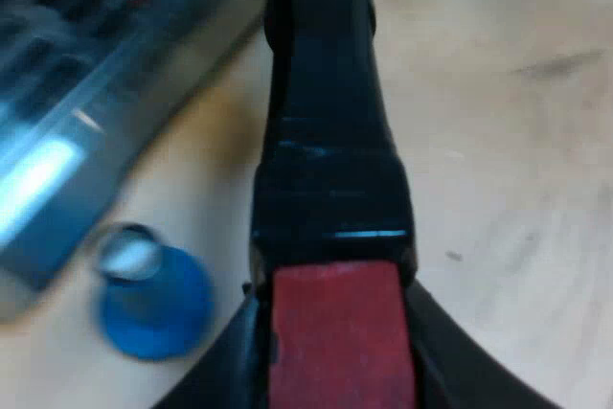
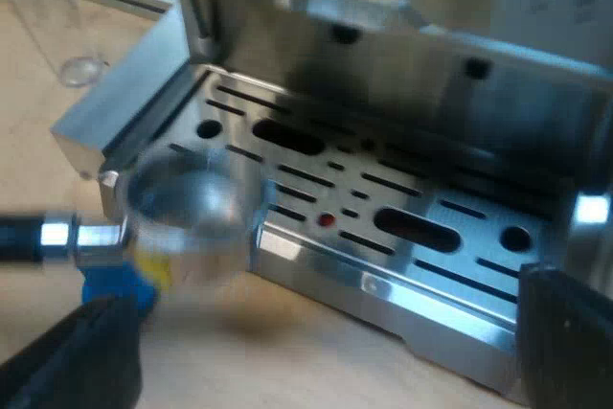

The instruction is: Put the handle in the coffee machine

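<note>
The metal holder's dark handle [image 1: 330,141] runs away from the camera, and its red end [image 1: 340,332] sits between my left gripper's [image 1: 337,361] black fingers [image 1: 225,375], which are shut on it. The holder's round metal basket [image 2: 192,213] hovers at a corner of the espresso machine's slotted drip tray [image 2: 402,217], level with the tray's edge. My right gripper [image 2: 326,347] is open over the wooden table before the tray, with nothing between its fingers [image 2: 86,356].
A blue tamper [image 1: 153,299] stands on the wooden table [image 1: 517,189] beside the machine's base [image 1: 67,131], under the basket [image 2: 113,286]. A clear glass object [image 2: 81,69] stands on the table beside the machine's side.
</note>
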### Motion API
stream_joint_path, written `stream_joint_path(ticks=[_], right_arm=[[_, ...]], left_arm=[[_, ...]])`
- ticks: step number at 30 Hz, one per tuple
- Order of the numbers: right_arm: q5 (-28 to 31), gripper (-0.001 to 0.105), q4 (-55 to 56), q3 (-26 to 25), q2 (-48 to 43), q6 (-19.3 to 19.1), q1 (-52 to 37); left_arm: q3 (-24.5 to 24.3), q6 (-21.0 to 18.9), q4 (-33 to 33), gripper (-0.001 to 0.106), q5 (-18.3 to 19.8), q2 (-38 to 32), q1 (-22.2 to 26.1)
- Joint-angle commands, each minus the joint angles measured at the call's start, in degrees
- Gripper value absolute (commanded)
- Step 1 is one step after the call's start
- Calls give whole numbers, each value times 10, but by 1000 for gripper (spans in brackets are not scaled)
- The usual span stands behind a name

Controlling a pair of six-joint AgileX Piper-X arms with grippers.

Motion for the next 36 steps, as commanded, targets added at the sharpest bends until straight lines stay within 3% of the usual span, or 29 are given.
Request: stream_joint_path(ticks=[1,10,11,16,19,22,32,36], right_arm=[[35,80,-83,41,-2,-9,21],[37,80,-231,114,1,-9,24],[37,80,-326,162,1,-26,24],[34,80,-432,207,20,-50,24],[29,80,-489,214,53,-79,24],[29,80,-542,213,89,-99,24],[29,80,-688,213,213,-100,24],[53,80,-698,203,245,-100,32]], left_arm=[[-19,15,-17,0,12,-8,17],[-18,15,-13,0,3,-8,55],[-18,17,-13,0,3,-8,63],[-18,33,-9,0,1,-8,80],[-18,37,-9,0,1,-8,82],[-18,46,-6,0,-25,-8,85],[-18,72,24,0,-57,-8,85],[-18,72,24,0,-59,-8,85]])
